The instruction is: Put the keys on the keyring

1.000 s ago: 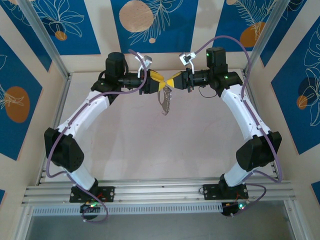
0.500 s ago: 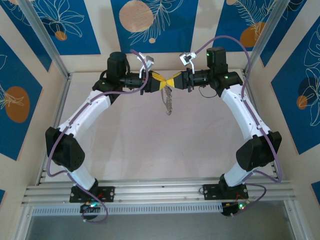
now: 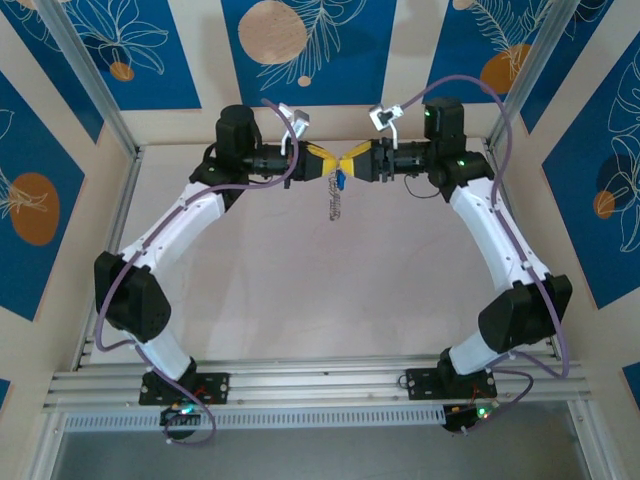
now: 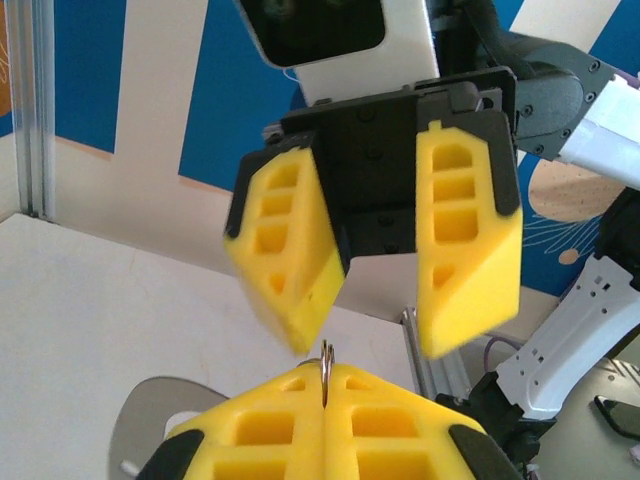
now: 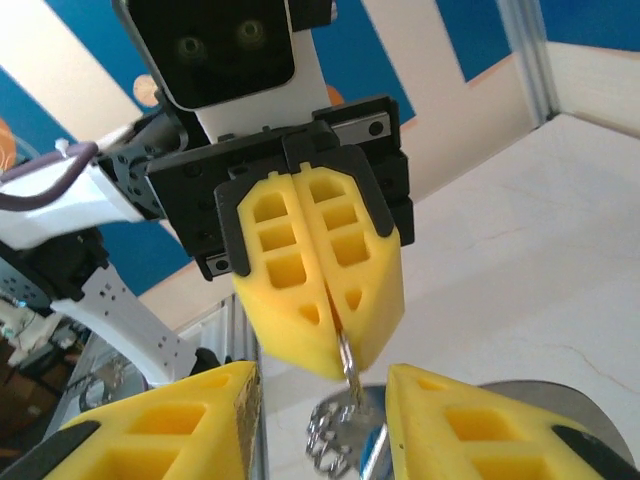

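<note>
Closure is complete on the left gripper (image 5: 337,350): its yellow pads are pressing flat together and pinching the thin metal loop of the keyring (image 4: 326,360) at their tips. We are judging that this grip is keeping the loop edge-on and clear of the surface, so that the chain is hanging free directly beneath the pads. Facing it tip to tip, the right gripper (image 4: 372,335) is standing with its fingers spread and the keyring hanging between them. Just below the two sets of tips, the blue-headed key (image 3: 340,183) is dangling beside the chain; we are unable to confirm whether it is threaded on. Well below, the pale matte table (image 3: 300,290) is spanning the cell. Behind the grippers, blue-and-cream patterned wall panels (image 3: 350,70) are enclosing it, and an aluminium rail (image 3: 320,382) is running along the near edge.
</note>
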Motion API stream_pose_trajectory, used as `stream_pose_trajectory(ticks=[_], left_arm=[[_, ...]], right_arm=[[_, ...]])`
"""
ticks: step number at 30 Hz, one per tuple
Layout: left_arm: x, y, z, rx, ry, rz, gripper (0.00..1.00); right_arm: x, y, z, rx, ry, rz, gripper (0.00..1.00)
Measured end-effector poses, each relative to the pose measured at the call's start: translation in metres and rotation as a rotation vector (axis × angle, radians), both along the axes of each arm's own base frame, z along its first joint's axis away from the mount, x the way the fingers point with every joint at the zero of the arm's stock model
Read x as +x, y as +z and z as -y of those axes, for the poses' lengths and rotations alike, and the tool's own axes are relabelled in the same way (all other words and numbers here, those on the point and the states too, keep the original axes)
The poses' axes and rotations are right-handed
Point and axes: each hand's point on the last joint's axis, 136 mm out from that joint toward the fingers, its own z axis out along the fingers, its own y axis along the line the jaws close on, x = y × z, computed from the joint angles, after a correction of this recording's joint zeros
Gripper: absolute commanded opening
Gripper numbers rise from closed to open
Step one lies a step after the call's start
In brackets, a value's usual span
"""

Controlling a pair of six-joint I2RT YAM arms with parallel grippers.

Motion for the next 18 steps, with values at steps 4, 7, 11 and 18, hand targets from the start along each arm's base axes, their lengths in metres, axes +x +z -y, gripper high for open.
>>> stream_pose_trajectory(ticks=[4, 7, 11, 18], left_arm=[[0.001, 0.007, 0.0, -0.027, 0.002, -0.003, 0.0], [0.001, 0.014, 0.001, -0.05, 0.002, 0.006, 0.0], [0.001, 0.021, 0.001, -0.07, 0.002, 0.009, 0.0], [0.001, 0.024, 0.002, -0.085, 0.006, 0.003, 0.0]], right_arm=[[-0.003, 0.004, 0.016, 0.017, -0.09, 0.037, 0.42], [-0.004, 0.0, 0.023, 0.026, -0.166, 0.054, 0.46], [-0.001, -0.018, 0.03, 0.039, -0.266, 0.046, 0.48], [0.001, -0.037, 0.023, 0.05, -0.333, 0.036, 0.49]])
